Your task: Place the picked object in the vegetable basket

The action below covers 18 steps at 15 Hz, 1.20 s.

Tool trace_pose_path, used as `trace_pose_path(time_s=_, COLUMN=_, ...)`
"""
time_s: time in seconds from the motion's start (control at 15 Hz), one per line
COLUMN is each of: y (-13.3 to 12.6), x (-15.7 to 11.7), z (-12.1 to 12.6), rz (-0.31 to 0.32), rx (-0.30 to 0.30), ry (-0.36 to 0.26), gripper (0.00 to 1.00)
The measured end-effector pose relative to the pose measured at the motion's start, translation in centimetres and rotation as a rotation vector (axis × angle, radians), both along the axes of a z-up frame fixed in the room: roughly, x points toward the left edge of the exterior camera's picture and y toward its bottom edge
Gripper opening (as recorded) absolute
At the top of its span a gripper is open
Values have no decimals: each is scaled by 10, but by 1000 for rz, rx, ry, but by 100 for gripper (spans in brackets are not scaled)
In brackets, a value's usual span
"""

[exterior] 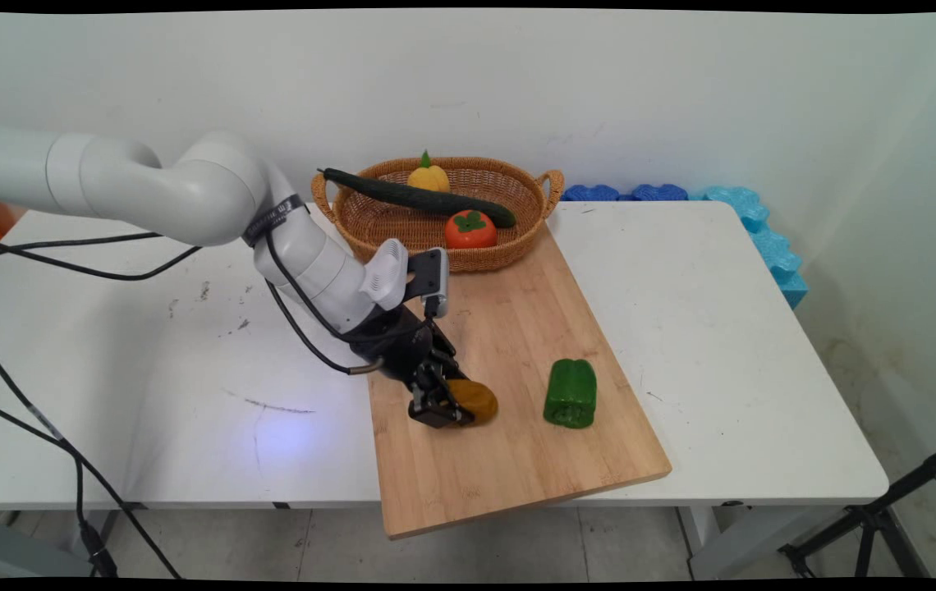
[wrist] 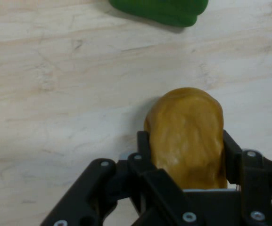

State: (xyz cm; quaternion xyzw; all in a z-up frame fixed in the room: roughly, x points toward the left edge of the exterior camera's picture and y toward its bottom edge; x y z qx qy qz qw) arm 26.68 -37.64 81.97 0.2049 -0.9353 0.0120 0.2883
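— What are you holding?
— My pincer [wrist: 185, 155] is pinching the potato [wrist: 187, 134] on the board [exterior: 517, 345], near the pepper [exterior: 571, 392].
— Risk?
— It's rounded; I'm judging it could be squirting out.

text: none readable | labels: none | brands: none | numbers: none

You've got a black gripper [exterior: 445, 408] around a mustard-brown potato [exterior: 474, 400]. Cutting board [exterior: 517, 460] is pale wood with visible grain; the pepper [exterior: 571, 393] on it is glossy green. Far side: tan woven basket [exterior: 369, 217], dark green cucumber [exterior: 415, 197], yellow pepper with green stem [exterior: 429, 176], orange-red persimmon with green calyx [exterior: 470, 229]. White table [exterior: 722, 345], blue foam pieces [exterior: 751, 222] far right.
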Motion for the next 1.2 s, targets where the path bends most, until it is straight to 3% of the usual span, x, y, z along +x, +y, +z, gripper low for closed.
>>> trace_pose_path(time_s=0.27, y=-1, x=4, z=12, rz=-7, rx=-29, ry=-1, gripper=0)
trace_pose_path(time_s=0.53, y=-11, x=12, z=40, rz=16, rx=-66, ry=14, gripper=0)
trace_pose_path(time_s=1.2, y=-79, x=61, z=98, rz=119, rx=-196, ry=-6, gripper=0)
